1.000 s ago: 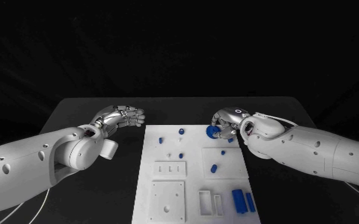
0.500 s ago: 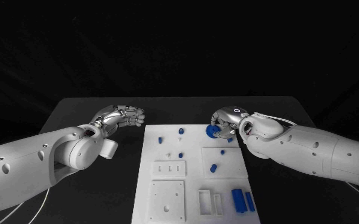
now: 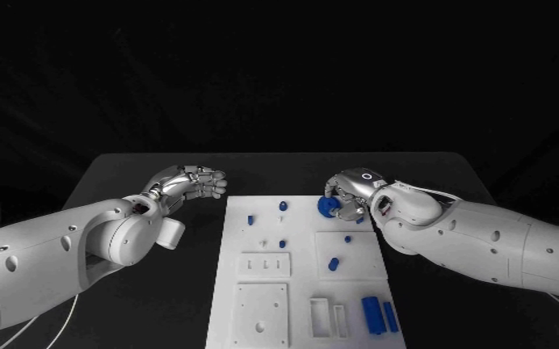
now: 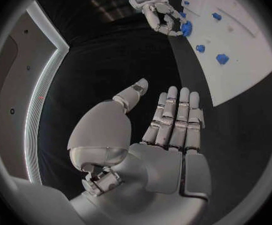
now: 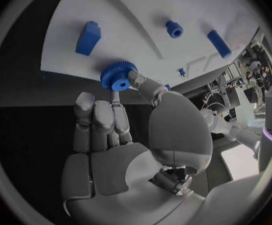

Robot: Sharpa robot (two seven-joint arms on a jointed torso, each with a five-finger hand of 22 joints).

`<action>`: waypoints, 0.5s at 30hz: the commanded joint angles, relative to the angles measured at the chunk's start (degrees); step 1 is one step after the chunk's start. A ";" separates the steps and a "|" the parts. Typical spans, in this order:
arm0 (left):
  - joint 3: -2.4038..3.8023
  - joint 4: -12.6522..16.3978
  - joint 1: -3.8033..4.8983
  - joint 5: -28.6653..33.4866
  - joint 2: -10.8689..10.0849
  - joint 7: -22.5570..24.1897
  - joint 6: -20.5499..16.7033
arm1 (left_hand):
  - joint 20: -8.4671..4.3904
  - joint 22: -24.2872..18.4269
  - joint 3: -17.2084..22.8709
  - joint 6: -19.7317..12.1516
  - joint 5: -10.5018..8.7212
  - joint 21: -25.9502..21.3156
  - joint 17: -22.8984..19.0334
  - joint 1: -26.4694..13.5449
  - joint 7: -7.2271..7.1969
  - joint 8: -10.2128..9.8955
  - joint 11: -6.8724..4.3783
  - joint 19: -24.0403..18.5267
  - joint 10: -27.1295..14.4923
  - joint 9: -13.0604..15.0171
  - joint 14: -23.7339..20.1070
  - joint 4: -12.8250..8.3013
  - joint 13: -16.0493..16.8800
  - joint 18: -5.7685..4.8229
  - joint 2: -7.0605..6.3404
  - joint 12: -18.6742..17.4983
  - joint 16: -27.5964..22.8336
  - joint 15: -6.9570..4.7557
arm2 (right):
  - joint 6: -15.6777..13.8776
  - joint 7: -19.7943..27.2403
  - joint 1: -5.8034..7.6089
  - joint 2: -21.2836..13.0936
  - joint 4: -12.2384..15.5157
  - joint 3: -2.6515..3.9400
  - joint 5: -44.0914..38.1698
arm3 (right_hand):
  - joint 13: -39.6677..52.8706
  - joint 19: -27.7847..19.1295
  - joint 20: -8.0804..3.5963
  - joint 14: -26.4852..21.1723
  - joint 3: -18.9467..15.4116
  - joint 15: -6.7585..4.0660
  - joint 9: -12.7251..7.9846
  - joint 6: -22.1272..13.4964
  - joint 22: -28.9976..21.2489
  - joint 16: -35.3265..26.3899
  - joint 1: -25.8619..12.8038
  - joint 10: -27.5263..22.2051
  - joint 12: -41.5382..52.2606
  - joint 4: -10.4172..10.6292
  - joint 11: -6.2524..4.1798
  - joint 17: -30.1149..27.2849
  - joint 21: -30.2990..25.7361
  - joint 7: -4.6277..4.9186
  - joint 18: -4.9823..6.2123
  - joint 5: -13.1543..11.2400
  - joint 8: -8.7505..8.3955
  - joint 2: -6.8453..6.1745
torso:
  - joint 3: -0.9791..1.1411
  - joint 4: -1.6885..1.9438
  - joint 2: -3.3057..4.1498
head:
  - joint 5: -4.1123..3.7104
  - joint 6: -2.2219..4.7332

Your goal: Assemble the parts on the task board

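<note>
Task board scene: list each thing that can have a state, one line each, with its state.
Right hand: pinches the blue gear at the task board's far right corner.
Blue gear: held, over the board's edge.
Left hand: holds nothing, fingers straight together, off the board's left side.
Two blue bars: lying side by side at the board's near right.

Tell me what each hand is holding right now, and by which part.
The right hand pinches a blue gear by its toothed rim, at the far right corner of the task board. The left hand holds nothing, fingers straight over the black table.
</note>
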 commanded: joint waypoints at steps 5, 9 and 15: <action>0.04 0.08 0.06 0.11 0.17 0.52 0.56 | 0.26 1.05 -0.17 -0.03 -0.27 -0.35 0.07 0.11 0.69 -0.29 0.17 0.12 -0.07 0.01 -0.35 0.08 -0.04 0.61 -0.23 -0.12 -0.34 -0.13 | -4.70 -3.27 0.60 -0.39 4.03 0.24 -5.41 | 1.74 1.12 -0.96 0.15 0.77 -0.59 1.26 1.52 0.99 -0.33 -0.61 0.49 0.09 0.46 0.18 0.14 0.10 0.43 2.74 -0.24 0.39 -0.17 | 0.02 0.02 -0.06 | 0.09 0.20; 0.04 0.03 0.06 0.11 0.27 0.52 0.56 | 0.27 1.05 -0.18 -0.02 -0.27 -0.35 0.08 0.11 0.68 -0.29 0.16 0.12 -0.05 0.01 -0.35 0.10 -0.03 0.60 -0.21 -0.12 -0.34 -0.13 | -5.91 -4.62 0.79 -0.21 6.36 0.42 -6.99 | 1.88 1.17 -0.99 0.18 1.22 -0.65 1.32 1.72 0.98 -0.37 -0.42 0.70 0.11 0.55 0.12 0.16 0.11 0.36 2.74 -0.35 0.38 -0.35 | 0.00 0.06 -0.07 | 0.11 0.31; 0.04 0.10 0.06 0.11 0.39 0.53 0.51 | 0.27 1.06 -0.20 0.00 -0.27 -0.36 0.09 0.10 0.68 -0.28 0.16 0.13 -0.03 0.02 -0.34 0.11 -0.03 0.61 -0.18 -0.13 -0.35 -0.13 | -5.53 -5.38 0.82 2.14 7.80 0.43 -8.52 | 1.92 1.22 -1.00 0.20 1.52 -0.68 1.37 1.83 0.97 -0.41 -0.43 0.79 0.07 0.73 0.09 0.18 0.11 0.33 2.74 -0.48 0.33 -0.72 | -0.03 0.07 0.01 | 0.34 0.50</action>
